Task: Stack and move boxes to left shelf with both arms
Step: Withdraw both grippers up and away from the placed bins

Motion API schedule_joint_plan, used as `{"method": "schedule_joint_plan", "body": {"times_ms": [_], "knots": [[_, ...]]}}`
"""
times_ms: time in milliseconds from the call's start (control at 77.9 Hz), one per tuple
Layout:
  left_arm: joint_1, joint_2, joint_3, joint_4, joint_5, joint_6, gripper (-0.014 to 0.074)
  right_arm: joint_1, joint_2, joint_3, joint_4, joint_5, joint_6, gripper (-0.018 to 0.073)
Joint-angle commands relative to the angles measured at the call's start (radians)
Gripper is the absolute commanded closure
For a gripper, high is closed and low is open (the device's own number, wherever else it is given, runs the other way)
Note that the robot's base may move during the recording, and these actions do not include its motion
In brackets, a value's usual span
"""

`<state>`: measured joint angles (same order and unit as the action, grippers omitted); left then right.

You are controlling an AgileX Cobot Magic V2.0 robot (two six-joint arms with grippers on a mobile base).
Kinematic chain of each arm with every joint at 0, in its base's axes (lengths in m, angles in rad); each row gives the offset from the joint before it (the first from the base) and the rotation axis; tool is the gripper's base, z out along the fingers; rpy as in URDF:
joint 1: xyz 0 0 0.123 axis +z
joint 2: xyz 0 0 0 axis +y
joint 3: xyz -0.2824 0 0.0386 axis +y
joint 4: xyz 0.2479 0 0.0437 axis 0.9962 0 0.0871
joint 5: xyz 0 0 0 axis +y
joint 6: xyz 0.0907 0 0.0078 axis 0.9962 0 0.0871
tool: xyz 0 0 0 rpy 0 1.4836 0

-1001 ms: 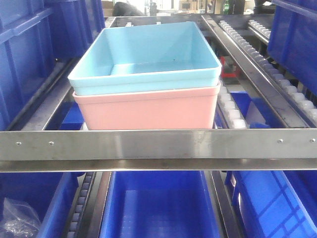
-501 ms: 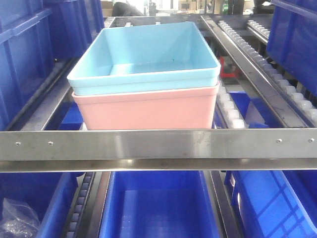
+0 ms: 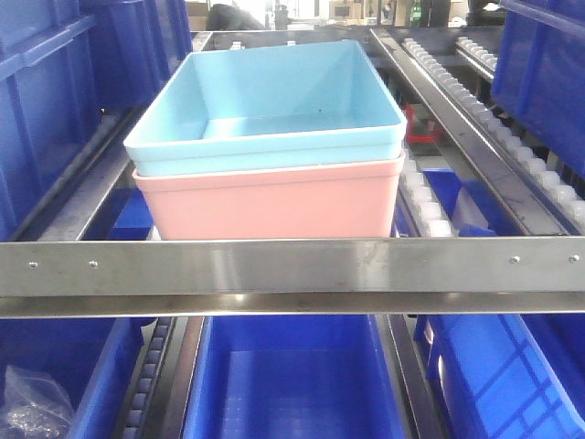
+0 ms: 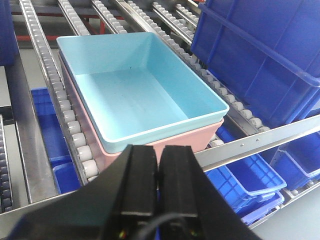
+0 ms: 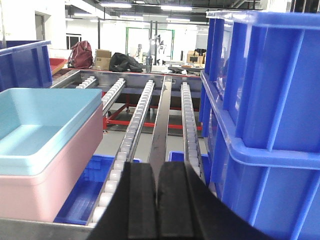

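Honestly, both tools are pinched closed on nothing: the left gripper hangs just off the near corner of the light aqua plastic tub nested in the salmon pink plastic tub. The right gripper sits clear to their right. The stack rests on the silver roller shelf; a stray nudge could skew it off the rollers.

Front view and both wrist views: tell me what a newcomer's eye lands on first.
The light aqua box nested in the salmon pink box, sitting on the roller shelf just behind its steel front bar. Dark blue bins crowd the right side. Both grippers, left and right, are shut and empty.
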<state>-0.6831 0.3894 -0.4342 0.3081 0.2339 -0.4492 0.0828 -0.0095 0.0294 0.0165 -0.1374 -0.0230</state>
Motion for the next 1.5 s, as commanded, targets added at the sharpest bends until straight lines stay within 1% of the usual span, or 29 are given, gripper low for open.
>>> {"method": "schedule_joint_plan", "body": {"times_ms": [0, 552, 590, 616, 655, 706, 744, 770, 834, 873, 1001, 1078, 1129, 1245, 1283, 1489], "knots": [[-0.005, 0.007, -0.028, 0.006, -0.089, -0.008, 0.0599, -0.007, -0.020, -0.023, 0.004, -0.102, -0.013, 0.0509], [-0.005, 0.007, -0.020, 0.002, -0.097, -0.008, 0.0599, -0.007, -0.020, -0.023, 0.003, -0.102, -0.013, 0.0509], [-0.005, 0.007, -0.007, -0.045, -0.100, -0.006, 0.0599, -0.007, -0.020, -0.023, 0.003, -0.102, -0.013, 0.0509], [-0.003, 0.004, 0.002, -0.080, -0.097, 0.017, 0.0596, -0.007, -0.020, -0.023, 0.003, -0.102, -0.013, 0.0509], [0.018, -0.015, 0.016, -0.101, -0.090, 0.065, 0.0596, -0.007, -0.020, -0.023, 0.003, -0.101, -0.013, 0.0509], [0.061, -0.050, 0.049, -0.178, -0.104, 0.123, 0.0596, -0.007, -0.020, -0.023, 0.003, -0.101, -0.013, 0.0509], [0.118, -0.090, 0.093, -0.249, -0.156, 0.195, 0.0596, -0.007, -0.020, -0.023, 0.003, -0.101, -0.013, 0.0509], [0.161, -0.111, 0.117, -0.279, -0.190, 0.239, 0.0596, -0.007, -0.020, -0.023, 0.003, -0.101, -0.013, 0.0509], [0.257, -0.172, 0.184, -0.316, -0.273, 0.344, 0.0596, -0.007, -0.020, -0.023, 0.003, -0.101, -0.013, 0.0509], [0.324, -0.211, 0.217, -0.328, -0.294, 0.359, 0.0596, -0.007, -0.020, -0.023, 0.003, -0.101, -0.013, 0.0509], [0.501, -0.332, 0.304, -0.348, -0.290, 0.359, 0.0596, -0.007, -0.020, -0.023, 0.003, -0.101, -0.013, 0.0509], [0.573, -0.394, 0.349, -0.354, -0.292, 0.359, 0.0596, -0.007, -0.020, -0.023, 0.003, -0.101, -0.013, 0.0509], [0.604, -0.420, 0.377, -0.357, -0.307, 0.359, 0.0596, -0.007, -0.020, -0.023, 0.003, -0.101, -0.013, 0.0509], [0.612, -0.415, 0.462, -0.357, -0.456, 0.361, 0.0597, -0.007, -0.020, -0.023, 0.003, -0.101, -0.013, 0.0509], [0.612, -0.415, 0.459, -0.357, -0.426, 0.361, 0.0597, -0.007, -0.020, -0.023, 0.003, -0.101, -0.013, 0.0509], [0.612, -0.415, 0.459, -0.357, -0.412, 0.361, 0.0597, -0.007, -0.020, -0.023, 0.003, -0.101, -0.013, 0.0509]]}}
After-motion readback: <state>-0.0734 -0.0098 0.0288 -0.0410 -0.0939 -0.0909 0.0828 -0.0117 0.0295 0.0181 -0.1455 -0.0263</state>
